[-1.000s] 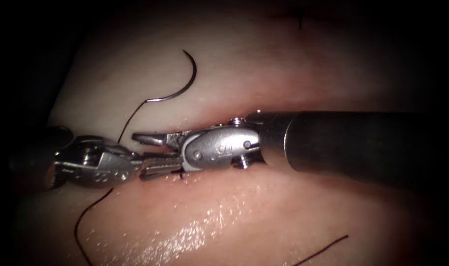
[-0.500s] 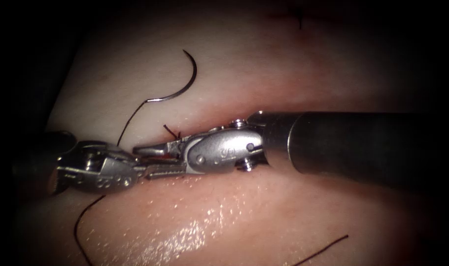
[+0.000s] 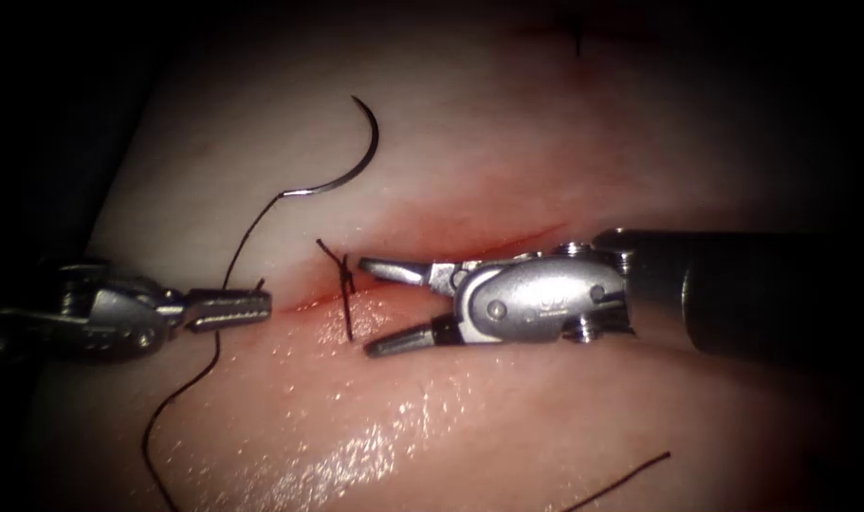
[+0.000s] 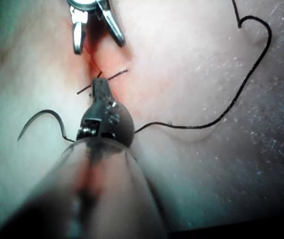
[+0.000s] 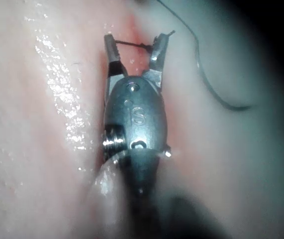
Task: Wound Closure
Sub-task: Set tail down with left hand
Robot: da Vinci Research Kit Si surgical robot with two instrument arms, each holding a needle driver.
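Observation:
A knotted stitch [image 3: 345, 277] with two short tails crosses the left end of the cut [image 3: 488, 243] in the tissue [image 3: 507, 408]. My right tool [image 3: 364, 308] lies along the cut, just right of the knot, jaws open and holding nothing; in the right wrist view the right tool [image 5: 136, 37] straddles the stitch [image 5: 129, 44]. My left tool [image 3: 266, 303] sits left of the knot, shut, with a short cut end of thread [image 3: 259, 283] at its tip. The curved needle [image 3: 360, 152] lies free on the tissue, beyond the cut and not in the tissue. In the left wrist view the needle [image 4: 37, 117] rests beside the left tool [image 4: 100, 84].
The needle's long thread [image 3: 225, 275] runs down past the left tool and curls over the near tissue [image 3: 152, 446]. Another strand [image 3: 621, 479] lies at the lower right. An older stitch [image 3: 577, 38] shows far beyond the cut. Red fluid wets the wound edges.
The two tools, meeting at the cut before, have drawn apart: the left went left, the right went right and its jaws spread wide. The knot with its short tails has come into sight.

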